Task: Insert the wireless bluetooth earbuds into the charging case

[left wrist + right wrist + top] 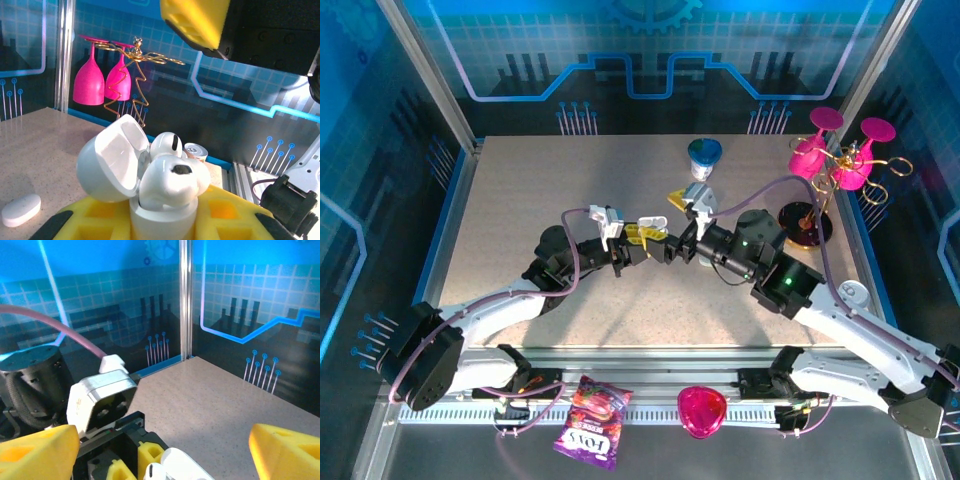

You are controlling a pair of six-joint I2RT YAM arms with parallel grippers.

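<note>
holding the case (145, 187) upright, lid open, with my left gripper (160, 227) clamped on it so the earbuds (174, 175) stay seated; right gripper (162, 450) hangs just above, jaws apart.

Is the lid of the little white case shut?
No, the charging case has its lid swung open to the left, with white earbuds poking out of its top.

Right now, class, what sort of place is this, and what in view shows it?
Probably a robot demonstration or test booth: blue circuit-pattern wall panels enclose a speckled beige tabletop, silver aluminium frame posts stand at its corners, and a white-and-black robot arm is mounted at its near edge.
</note>
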